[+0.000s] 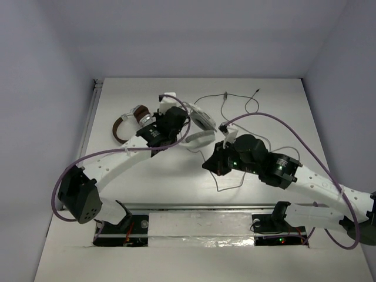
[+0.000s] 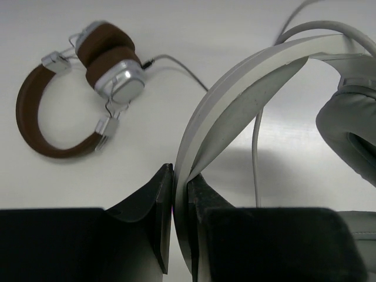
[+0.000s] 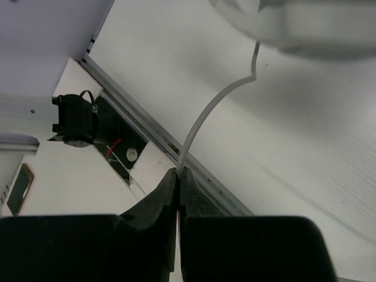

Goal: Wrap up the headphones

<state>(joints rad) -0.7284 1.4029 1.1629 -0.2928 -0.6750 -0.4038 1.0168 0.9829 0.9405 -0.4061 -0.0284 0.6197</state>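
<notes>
The white headphones [image 1: 198, 130] are held up over mid table, headband [image 2: 235, 88] arching up and a grey ear cup [image 2: 346, 126] at the right. My left gripper [image 2: 180, 171] is shut on the headband's lower end, seen from above at the left gripper [image 1: 171, 120]. The thin grey cable [image 3: 205, 117] runs from the blurred headphones [image 3: 305, 26] down into my right gripper [image 3: 178, 171], which is shut on it. From above, the right gripper [image 1: 215, 162] sits just right of and nearer than the headphones, with cable [image 1: 228, 187] looping below it.
Brown-cupped headphones [image 2: 88, 76] lie left of the white ones, also the brown headphones [image 1: 130, 123]. Loose cable ends [image 1: 225, 95] trail toward the table's back. A metal rail [image 3: 176, 147] marks the near table edge, with an arm base motor [image 3: 73, 120] beyond it.
</notes>
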